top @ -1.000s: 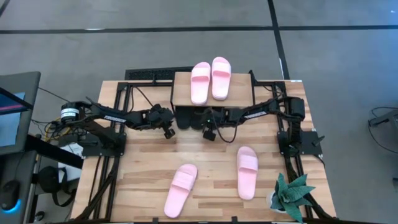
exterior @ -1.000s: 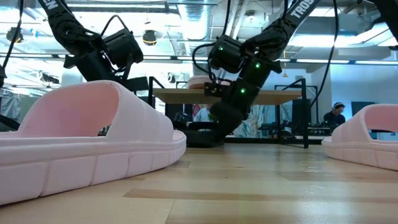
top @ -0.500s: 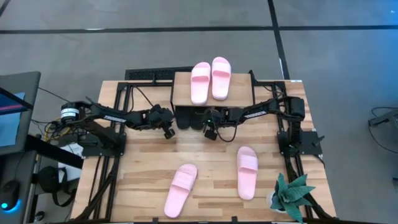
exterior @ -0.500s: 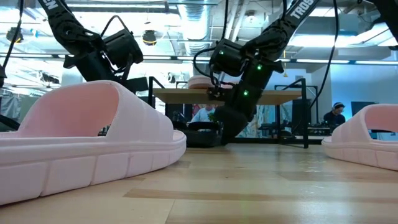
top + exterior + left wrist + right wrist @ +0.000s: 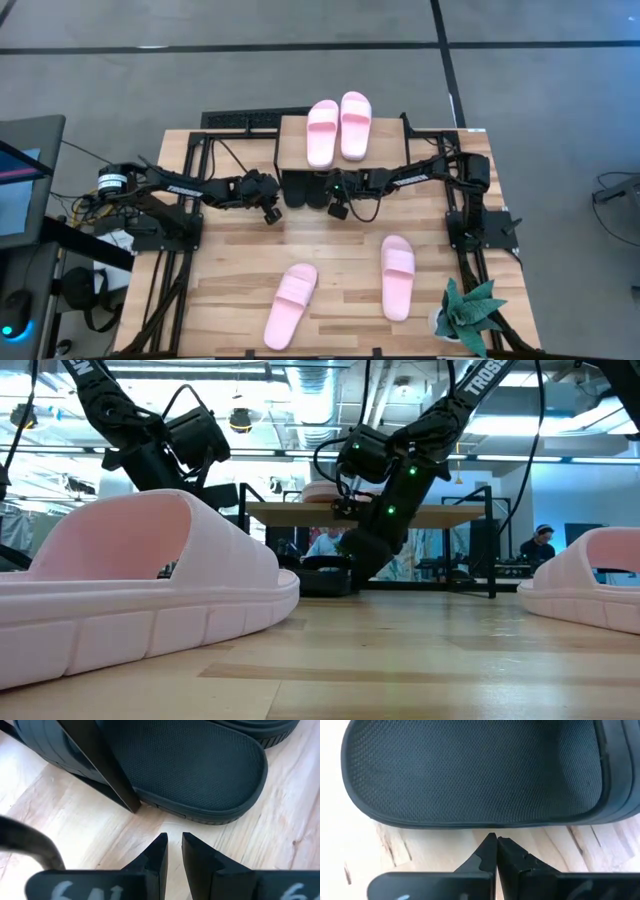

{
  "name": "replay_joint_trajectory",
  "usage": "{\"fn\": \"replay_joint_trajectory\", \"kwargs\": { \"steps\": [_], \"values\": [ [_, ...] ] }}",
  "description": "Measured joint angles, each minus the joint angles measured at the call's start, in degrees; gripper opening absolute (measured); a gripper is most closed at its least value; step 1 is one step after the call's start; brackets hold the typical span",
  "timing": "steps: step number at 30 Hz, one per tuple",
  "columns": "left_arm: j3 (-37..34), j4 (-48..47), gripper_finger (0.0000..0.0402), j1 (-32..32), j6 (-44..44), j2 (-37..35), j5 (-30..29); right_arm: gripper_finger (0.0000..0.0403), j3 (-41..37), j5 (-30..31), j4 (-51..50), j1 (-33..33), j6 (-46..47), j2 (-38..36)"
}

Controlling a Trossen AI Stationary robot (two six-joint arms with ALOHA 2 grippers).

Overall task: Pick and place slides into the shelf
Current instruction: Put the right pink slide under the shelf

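The bench [image 5: 240, 250] carried the shelf [image 5: 290, 140], two pink slides [image 5: 338, 128] on top, two black slides [image 5: 305, 188] beneath, two more pink ones [image 5: 292, 303] lying in front. The right hand [image 5: 496, 839], clenched and empty, touched a black slide's heel; the left hand [image 5: 173, 842], barely parted, held nothing just short of the other.
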Motion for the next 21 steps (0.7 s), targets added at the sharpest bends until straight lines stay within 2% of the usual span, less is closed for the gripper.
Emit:
{"fn": "replay_joint_trajectory", "kwargs": {
  "steps": [9,21],
  "values": [
    [0.0,0.2,0.0048,-0.1,-1.7,0.0,0.9,0.0001,0.0,0.1,-1.3,-0.3,0.3,0.0],
    [0.0,0.1,0.0048,-2.3,-3.0,0.0,1.4,0.0001,-0.1,3.7,-9.2,0.7,9.8,-1.4]
  ]
}}
